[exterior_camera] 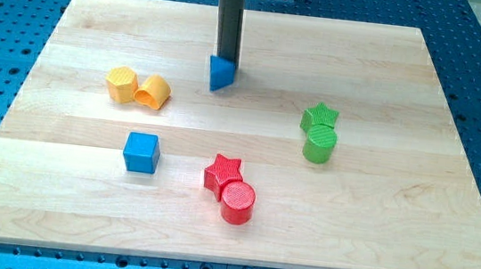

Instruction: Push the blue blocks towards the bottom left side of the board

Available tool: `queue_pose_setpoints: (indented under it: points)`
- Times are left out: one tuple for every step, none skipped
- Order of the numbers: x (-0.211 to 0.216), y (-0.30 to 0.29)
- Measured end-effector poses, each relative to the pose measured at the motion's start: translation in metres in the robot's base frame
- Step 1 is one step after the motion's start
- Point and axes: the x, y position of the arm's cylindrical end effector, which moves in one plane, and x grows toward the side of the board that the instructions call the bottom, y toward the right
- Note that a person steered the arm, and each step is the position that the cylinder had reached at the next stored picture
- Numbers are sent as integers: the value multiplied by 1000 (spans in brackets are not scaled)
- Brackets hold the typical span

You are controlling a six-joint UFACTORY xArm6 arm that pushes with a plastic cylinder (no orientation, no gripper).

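A blue cube (141,153) sits left of the board's middle, toward the view's bottom. A blue wedge-shaped block (221,74) sits near the top middle. My tip (225,64) comes straight down from the view's top and touches the top edge of the blue wedge, just behind it. The blue cube lies well below and to the left of my tip.
Two yellow blocks (138,88) touch each other at the left. A green star (319,117) and a green cylinder (319,145) stand at the right. A red star (222,172) and a red cylinder (238,201) stand at the bottom middle. The wooden board (391,240) lies on a blue perforated table.
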Motion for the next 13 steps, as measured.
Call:
queue_pose_setpoints:
  points:
    - [12,0]
    - [65,-59]
    - [96,-74]
    - [103,-76]
    - [118,-75]
    - [124,-25]
    - [169,-78]
    - [175,-149]
    - [164,-89]
    - [140,-46]
    - [100,-34]
    - [110,-55]
    - [110,-84]
